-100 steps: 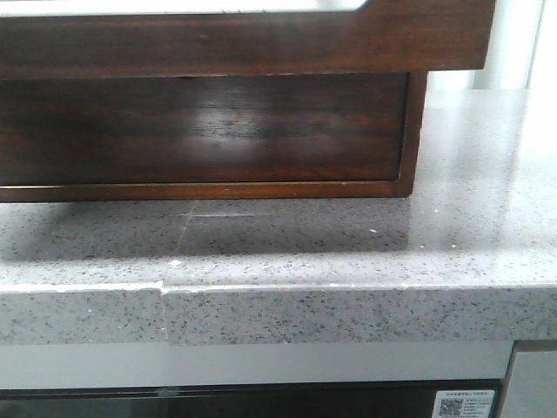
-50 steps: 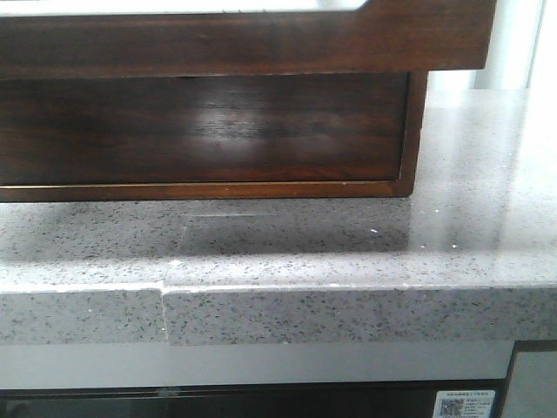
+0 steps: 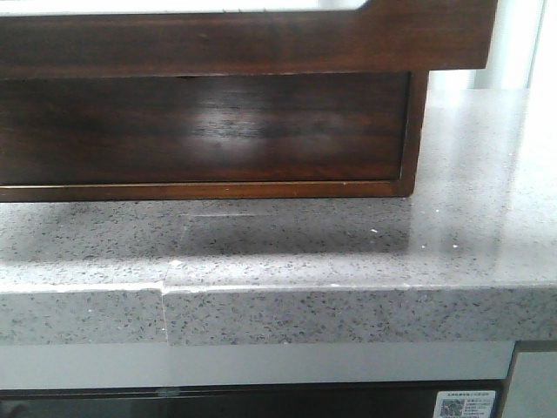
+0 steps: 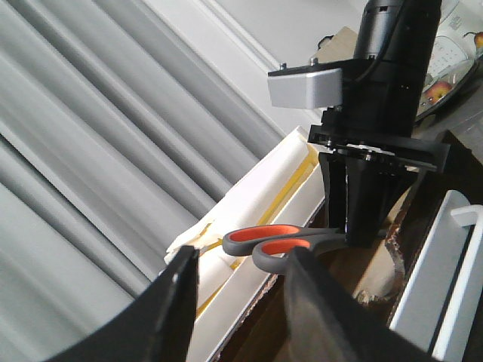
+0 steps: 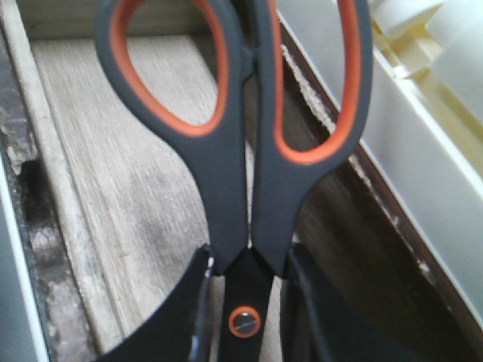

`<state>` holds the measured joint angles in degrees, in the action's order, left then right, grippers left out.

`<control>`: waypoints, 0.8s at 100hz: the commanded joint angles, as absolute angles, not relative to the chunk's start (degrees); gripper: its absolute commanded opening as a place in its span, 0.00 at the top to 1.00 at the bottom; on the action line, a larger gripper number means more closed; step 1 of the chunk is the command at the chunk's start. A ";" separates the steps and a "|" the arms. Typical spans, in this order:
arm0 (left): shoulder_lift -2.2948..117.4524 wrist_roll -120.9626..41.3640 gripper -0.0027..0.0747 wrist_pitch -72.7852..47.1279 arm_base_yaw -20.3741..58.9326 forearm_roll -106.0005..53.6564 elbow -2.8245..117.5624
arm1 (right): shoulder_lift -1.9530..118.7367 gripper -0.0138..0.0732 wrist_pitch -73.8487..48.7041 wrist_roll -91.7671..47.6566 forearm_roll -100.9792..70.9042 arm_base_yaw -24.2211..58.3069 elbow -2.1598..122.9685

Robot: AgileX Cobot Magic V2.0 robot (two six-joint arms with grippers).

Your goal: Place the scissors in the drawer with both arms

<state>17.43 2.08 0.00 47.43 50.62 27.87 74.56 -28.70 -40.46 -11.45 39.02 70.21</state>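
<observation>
The scissors (image 4: 317, 240), grey-handled with orange-lined loops, hang level in the left wrist view, held at the blade end by my right gripper (image 4: 361, 234). My left gripper (image 4: 243, 260) stands open, its dark fingers (image 4: 181, 302) on either side of the loops' near end, and nothing is clamped between them. In the right wrist view my right gripper (image 5: 247, 260) is shut on the scissors (image 5: 226, 173) beside the pivot screw, handles pointing away over the drawer's pale wooden floor (image 5: 113, 188). From the front the dark brown drawer (image 3: 261, 43) juts out at the top; no gripper shows there.
A grey speckled counter (image 3: 348, 244) carries the wooden cabinet (image 3: 200, 131) under the drawer. A white box with yellowish contents (image 4: 249, 204) lies alongside the drawer, a grey pleated curtain (image 4: 90, 136) behind it. A white frame (image 4: 445, 264) stands on the drawer's other side.
</observation>
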 commanded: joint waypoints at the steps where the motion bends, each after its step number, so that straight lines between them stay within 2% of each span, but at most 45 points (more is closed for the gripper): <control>1: 17.89 2.79 0.63 2.53 47.80 49.67 29.86 | 73.12 0.88 -23.79 -41.18 -11.30 39.00 71.85; 24: 17.89 2.79 0.63 2.53 47.80 49.52 29.86 | 73.12 0.64 -23.79 -41.18 -11.30 39.00 71.85; 31: 17.89 2.79 0.63 2.53 47.80 48.44 29.86 | 73.12 0.60 -23.91 -41.18 -11.30 39.00 71.85; 80: 17.89 2.79 0.63 2.53 47.80 47.11 29.86 | 72.75 0.60 -26.90 -40.95 -11.30 39.00 71.85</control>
<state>17.43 2.15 0.00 47.43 48.11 27.87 74.56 -28.97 -40.56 -11.45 39.02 70.21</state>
